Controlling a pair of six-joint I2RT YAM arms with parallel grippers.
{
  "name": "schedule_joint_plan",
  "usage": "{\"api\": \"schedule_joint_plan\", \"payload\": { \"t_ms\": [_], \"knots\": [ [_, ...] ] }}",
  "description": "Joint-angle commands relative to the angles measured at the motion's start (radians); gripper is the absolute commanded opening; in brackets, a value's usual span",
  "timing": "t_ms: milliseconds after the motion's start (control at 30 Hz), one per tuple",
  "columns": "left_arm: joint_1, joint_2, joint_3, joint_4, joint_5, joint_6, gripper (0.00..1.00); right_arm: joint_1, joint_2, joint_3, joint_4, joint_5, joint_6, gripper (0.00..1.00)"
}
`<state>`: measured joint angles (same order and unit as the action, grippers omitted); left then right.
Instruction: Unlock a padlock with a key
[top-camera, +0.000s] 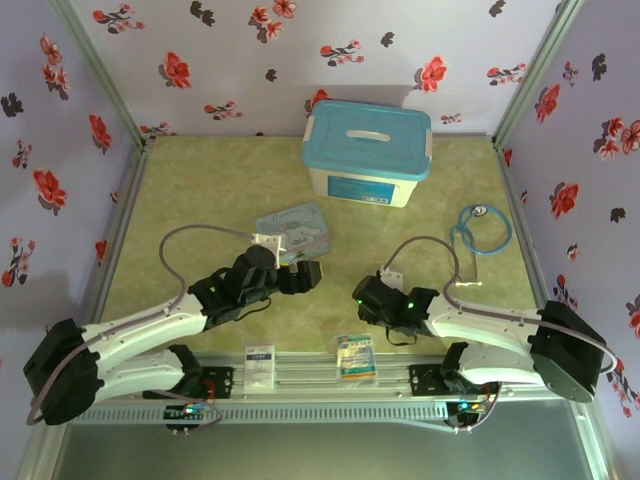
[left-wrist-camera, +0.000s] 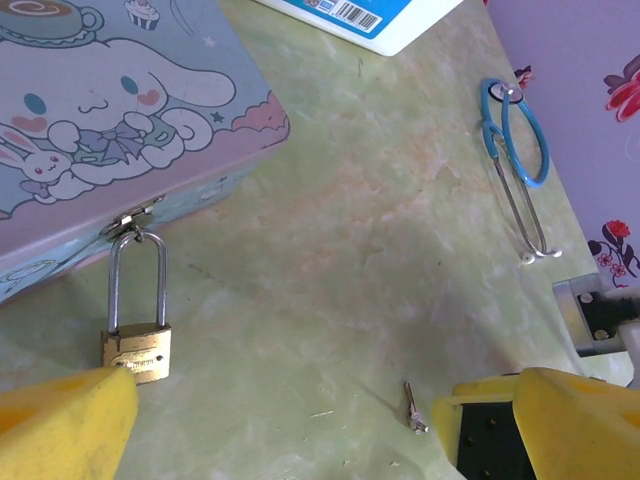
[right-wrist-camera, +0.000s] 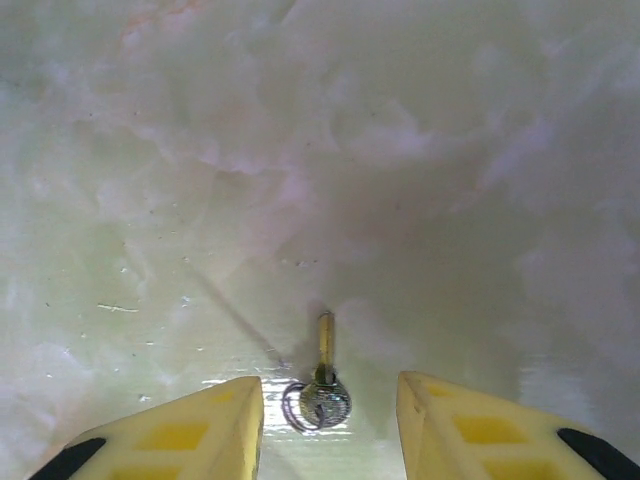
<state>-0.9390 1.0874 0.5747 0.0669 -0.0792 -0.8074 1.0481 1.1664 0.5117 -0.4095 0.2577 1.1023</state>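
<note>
The brass padlock (left-wrist-camera: 137, 350) hangs by its silver shackle from the hasp of the light-blue cartoon tin (left-wrist-camera: 110, 130), its body resting on the table. My left gripper (left-wrist-camera: 300, 440) is open wide just in front of it, and the padlock lies by its left finger. The small key (right-wrist-camera: 324, 385), on a thin wire ring, lies flat on the table between the yellow fingers of my right gripper (right-wrist-camera: 328, 400). Those jaws stand apart with a gap on each side of the key. The key (left-wrist-camera: 413, 408) also shows beside the left gripper's right finger. From above, both grippers (top-camera: 300, 275) (top-camera: 362, 300) sit mid-table near the tin (top-camera: 295, 230).
A white storage box with a blue lid (top-camera: 367, 152) stands at the back. A blue stethoscope (top-camera: 480, 228) lies at the right. Two small packets (top-camera: 259, 362) (top-camera: 356, 356) rest on the rail at the near edge. Floral walls close in three sides.
</note>
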Motion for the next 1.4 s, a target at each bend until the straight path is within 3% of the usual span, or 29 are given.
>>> {"api": "schedule_joint_plan", "payload": {
  "t_ms": [0,633,900,1133,1367],
  "knots": [
    [-0.006,0.011,-0.012,0.061,-0.025,-0.014,0.97,0.019,0.023,-0.032,0.055,0.033,0.069,0.36],
    [-0.006,-0.003,-0.067,0.114,-0.045,-0.038,0.99,0.111,0.115,-0.001,-0.004,0.07,0.098,0.23],
    [-0.006,-0.003,-0.08,0.116,-0.048,-0.035,0.99,0.112,0.187,0.05,-0.099,0.156,-0.01,0.21],
    [-0.006,-0.001,-0.086,0.122,-0.061,-0.037,0.99,0.052,0.237,0.09,-0.129,0.148,-0.192,0.19],
    [-0.005,0.015,-0.086,0.138,-0.064,-0.045,1.0,-0.005,0.202,0.125,-0.193,0.163,-0.313,0.28]
  ]
}}
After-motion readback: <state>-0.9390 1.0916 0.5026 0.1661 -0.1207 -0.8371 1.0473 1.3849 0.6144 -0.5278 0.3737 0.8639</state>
